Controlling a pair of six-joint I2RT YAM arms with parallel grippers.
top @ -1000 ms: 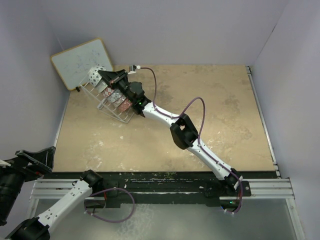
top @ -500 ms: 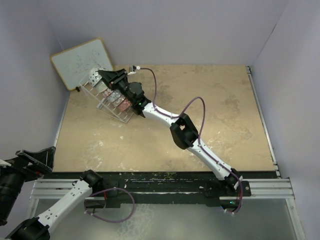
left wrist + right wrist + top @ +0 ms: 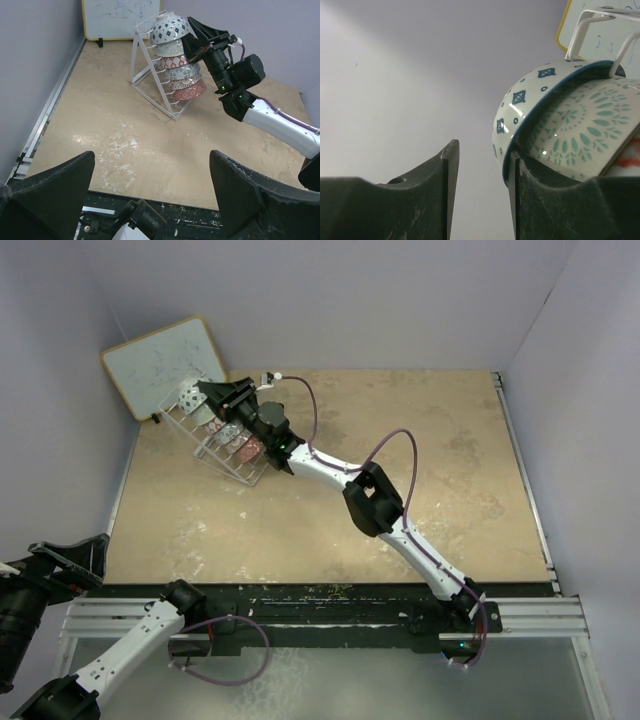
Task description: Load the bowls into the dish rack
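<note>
The white wire dish rack (image 3: 214, 443) (image 3: 150, 91) stands tilted at the table's far left. It holds a column of several bowls (image 3: 178, 68). The topmost is a cream bowl with blue diamonds (image 3: 167, 28) (image 3: 555, 117), resting under the rack's top wire (image 3: 581, 30). My right gripper (image 3: 206, 391) (image 3: 193, 24) (image 3: 480, 157) is at that bowl's rim and open. One finger lies against the bowl's inside, while the other stands clear of its outside. My left gripper (image 3: 68, 558) (image 3: 152, 162) is open and empty, high over the near left edge.
A wood-framed whiteboard (image 3: 160, 362) (image 3: 120, 17) leans against the back left wall just behind the rack. Purple walls close in the left, back and right. The right arm (image 3: 375, 505) stretches diagonally across the table. A metal rail (image 3: 300, 615) runs along the near edge.
My right gripper's jaws have parted and let go of the top bowl, which now sits a little lower in the rack. The left arm has stayed put.
</note>
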